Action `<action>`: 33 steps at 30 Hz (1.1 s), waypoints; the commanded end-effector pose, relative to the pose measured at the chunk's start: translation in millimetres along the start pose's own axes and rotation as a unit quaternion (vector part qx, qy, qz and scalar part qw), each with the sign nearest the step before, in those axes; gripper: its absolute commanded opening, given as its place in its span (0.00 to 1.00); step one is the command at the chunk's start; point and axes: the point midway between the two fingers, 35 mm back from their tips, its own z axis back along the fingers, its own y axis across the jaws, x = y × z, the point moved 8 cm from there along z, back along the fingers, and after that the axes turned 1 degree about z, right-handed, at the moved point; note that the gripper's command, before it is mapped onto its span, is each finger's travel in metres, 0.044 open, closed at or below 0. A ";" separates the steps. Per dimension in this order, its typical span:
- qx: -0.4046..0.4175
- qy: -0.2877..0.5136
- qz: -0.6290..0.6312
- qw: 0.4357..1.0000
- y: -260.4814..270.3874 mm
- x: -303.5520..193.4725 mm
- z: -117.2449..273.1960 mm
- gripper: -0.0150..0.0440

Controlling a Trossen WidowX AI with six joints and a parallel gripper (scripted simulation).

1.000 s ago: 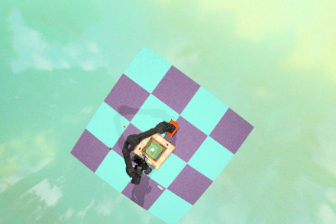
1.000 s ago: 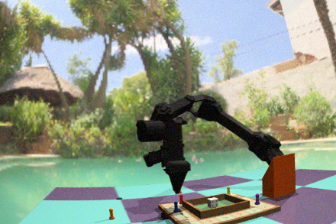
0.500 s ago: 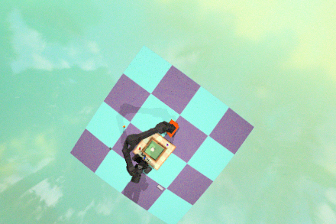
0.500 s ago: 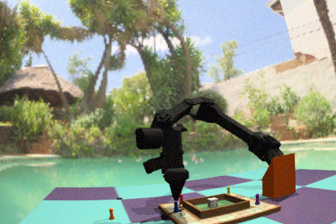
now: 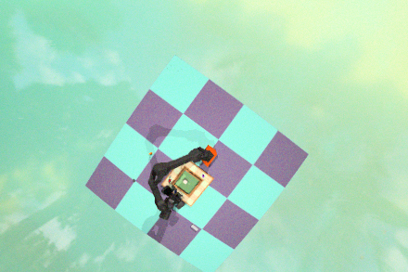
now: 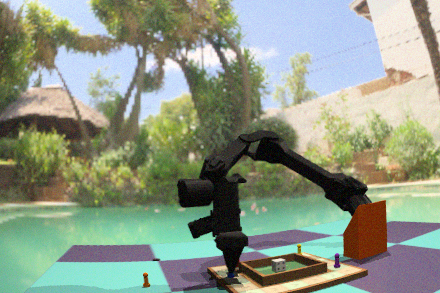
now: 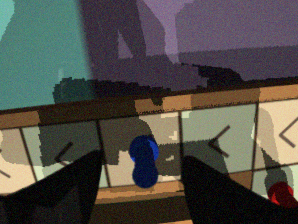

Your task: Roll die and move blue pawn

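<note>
1. Pincer (image 7: pixel 142 192) half-spread, gripping nothing; fingers either side of the blue pawn (image 7: pixel 144 161), gaps both sides.
2. Pawn stands on the board's track square near the outer edge (image 7: pixel 150 104), frame centre.
3. Die (image 6: pixel 278 264) rests in the tray (image 6: pixel 250 269).
4. Red pawn (image 7: pixel 281 194) lower right.
</note>
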 end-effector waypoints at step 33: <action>0.003 0.000 0.004 1.000 4.6 4.2 63.2 0.25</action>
